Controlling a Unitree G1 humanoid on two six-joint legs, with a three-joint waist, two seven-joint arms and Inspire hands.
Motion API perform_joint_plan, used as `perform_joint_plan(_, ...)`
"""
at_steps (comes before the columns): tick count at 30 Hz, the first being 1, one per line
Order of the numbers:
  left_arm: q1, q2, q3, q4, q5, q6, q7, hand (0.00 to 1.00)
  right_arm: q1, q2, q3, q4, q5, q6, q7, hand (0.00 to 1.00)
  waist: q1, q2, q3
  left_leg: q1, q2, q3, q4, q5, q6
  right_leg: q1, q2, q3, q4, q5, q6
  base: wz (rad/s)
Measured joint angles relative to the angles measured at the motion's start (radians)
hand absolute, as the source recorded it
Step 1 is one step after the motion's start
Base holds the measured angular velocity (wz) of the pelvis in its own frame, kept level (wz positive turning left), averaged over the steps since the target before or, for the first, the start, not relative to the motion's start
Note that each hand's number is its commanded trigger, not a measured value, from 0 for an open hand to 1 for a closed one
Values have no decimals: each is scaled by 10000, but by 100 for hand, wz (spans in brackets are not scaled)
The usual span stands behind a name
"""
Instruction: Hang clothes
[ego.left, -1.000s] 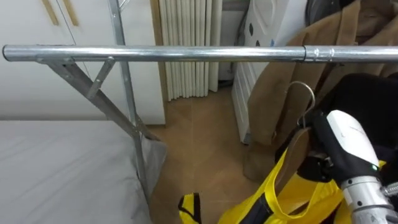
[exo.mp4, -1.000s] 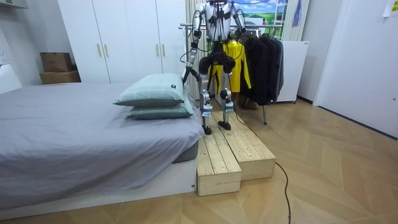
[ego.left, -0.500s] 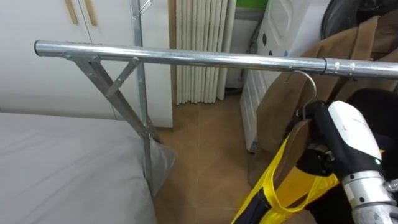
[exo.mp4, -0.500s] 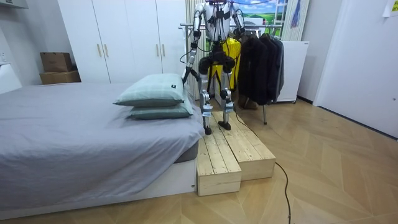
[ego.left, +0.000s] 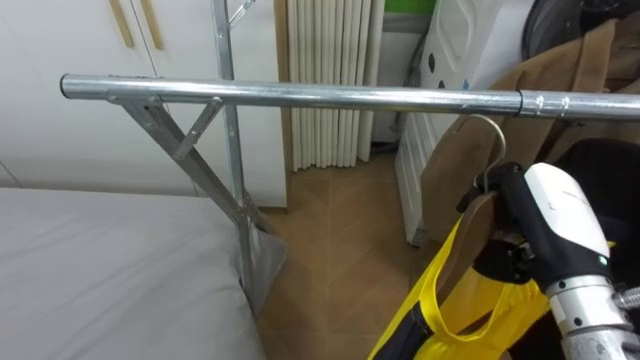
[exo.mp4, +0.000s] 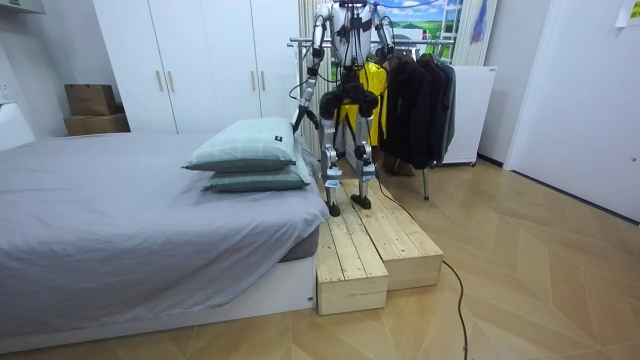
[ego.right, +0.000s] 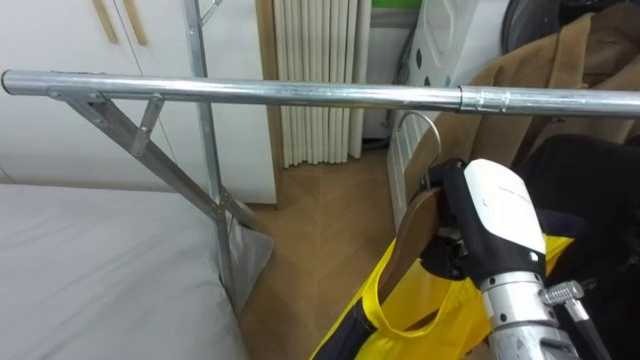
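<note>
The left and right eye views looked down from the robot's head, close behind the horizontal silver metal rail (ego.left: 300, 96), sharing it and the grey bed sheet (ego.left: 100, 270), while the room view faced the robot's back from well beyond the pale wooden plank platform (exo.mp4: 380, 245).

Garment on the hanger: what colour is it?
Yellow garment, clearest in the left eye view, hanging from the wooden hanger held by the right robot hand.
</note>
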Motion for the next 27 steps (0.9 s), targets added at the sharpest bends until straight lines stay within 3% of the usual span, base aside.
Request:
perform_joint_plan(13, 1, 2, 1, -11, 0, 0, 0, 0, 0, 8, 0, -1, 17, 0, 1, 100, -4, -121, -59, 44, 0, -47, -1, 0, 0, 83, -8, -38, -39, 4, -6, 1)
perform_joint_plan(27, 0, 32, -43, -18, -1, -59, 2, 0, -1, 30, 71, 0, 74, -41, 0, 100, 1, -194, -38, 52, -1, -137, 0, 1, 0, 111, -15, -84, -41, 4, -7, 1)
